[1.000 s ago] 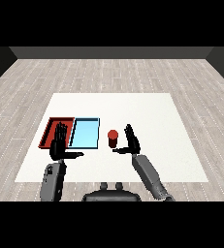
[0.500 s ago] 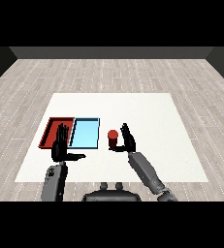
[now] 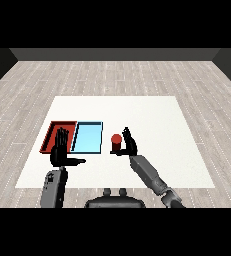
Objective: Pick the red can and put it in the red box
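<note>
My right hand [image 3: 128, 144] moved, still open, up to the red can [image 3: 116, 142] — right of the light blue tray [image 3: 87, 138]; my left hand [image 3: 60, 152] stayed open.

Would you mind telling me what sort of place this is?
Likely a bare robot test room: a white table on pale plank flooring, holding only a red tray, a light blue tray and a red can.

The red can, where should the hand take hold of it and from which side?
Probably round the side wall of the red can, coming from its right, where the right hand is. The can stands upright on the table, and the light blue tray lies on its left.
</note>
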You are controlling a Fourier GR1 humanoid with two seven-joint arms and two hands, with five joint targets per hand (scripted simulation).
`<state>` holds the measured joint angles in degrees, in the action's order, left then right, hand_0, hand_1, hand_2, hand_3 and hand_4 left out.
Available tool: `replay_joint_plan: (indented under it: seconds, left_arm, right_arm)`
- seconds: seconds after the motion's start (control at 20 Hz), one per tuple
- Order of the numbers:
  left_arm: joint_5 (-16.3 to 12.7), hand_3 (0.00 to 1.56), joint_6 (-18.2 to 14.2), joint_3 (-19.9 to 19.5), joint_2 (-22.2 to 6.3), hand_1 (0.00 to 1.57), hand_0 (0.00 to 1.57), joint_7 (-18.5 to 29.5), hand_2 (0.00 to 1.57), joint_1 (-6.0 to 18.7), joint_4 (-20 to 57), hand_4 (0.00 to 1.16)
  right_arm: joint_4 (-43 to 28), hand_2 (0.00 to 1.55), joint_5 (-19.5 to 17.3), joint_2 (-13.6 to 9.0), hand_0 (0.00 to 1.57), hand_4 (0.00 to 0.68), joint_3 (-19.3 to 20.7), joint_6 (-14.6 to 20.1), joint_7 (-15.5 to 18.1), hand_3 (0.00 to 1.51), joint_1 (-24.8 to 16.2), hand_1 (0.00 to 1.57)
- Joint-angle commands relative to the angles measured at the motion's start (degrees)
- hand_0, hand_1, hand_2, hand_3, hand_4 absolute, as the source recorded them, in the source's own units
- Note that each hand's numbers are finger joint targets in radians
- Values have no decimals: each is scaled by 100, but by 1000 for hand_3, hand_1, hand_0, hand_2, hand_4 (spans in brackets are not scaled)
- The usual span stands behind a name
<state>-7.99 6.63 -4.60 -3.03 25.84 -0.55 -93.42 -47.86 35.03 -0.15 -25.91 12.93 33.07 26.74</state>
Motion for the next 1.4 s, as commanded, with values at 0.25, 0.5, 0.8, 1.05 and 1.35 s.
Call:
replay_joint_plan:
  seconds: [0.25, 0.5, 0.8, 1.05, 1.35]
  left_arm:
    - [214, 0, -115, 195, 144, 0, 0, 164, 0, -137, -107, 0]
    - [180, 0, -33, 145, 111, 0, 0, 295, 0, -165, 156, 0]
    - [157, 0, -236, 120, 123, 0, 0, -86, 0, 154, -61, 0]
    - [-44, 0, 137, -24, -48, 0, 0, 176, 0, -233, -4, 0]
    - [-5, 0, -155, 111, 155, 0, 0, -6, 0, 246, 116, 0]
  right_arm:
    - [812, 0, 558, 14, 0, 0, -245, -1, 292, 0, 508, 0]
    - [540, 0, 466, 15, 0, 0, -269, 108, -17, 0, 505, 0]
    - [358, 0, 1154, 15, 0, 0, -942, 582, 19, 0, 701, 0]
    - [539, 0, 1059, 15, 0, 0, -753, 429, -61, 0, 847, 0]
    - [447, 0, 1027, -55, 0, 0, -762, 435, 25, 0, 707, 0]
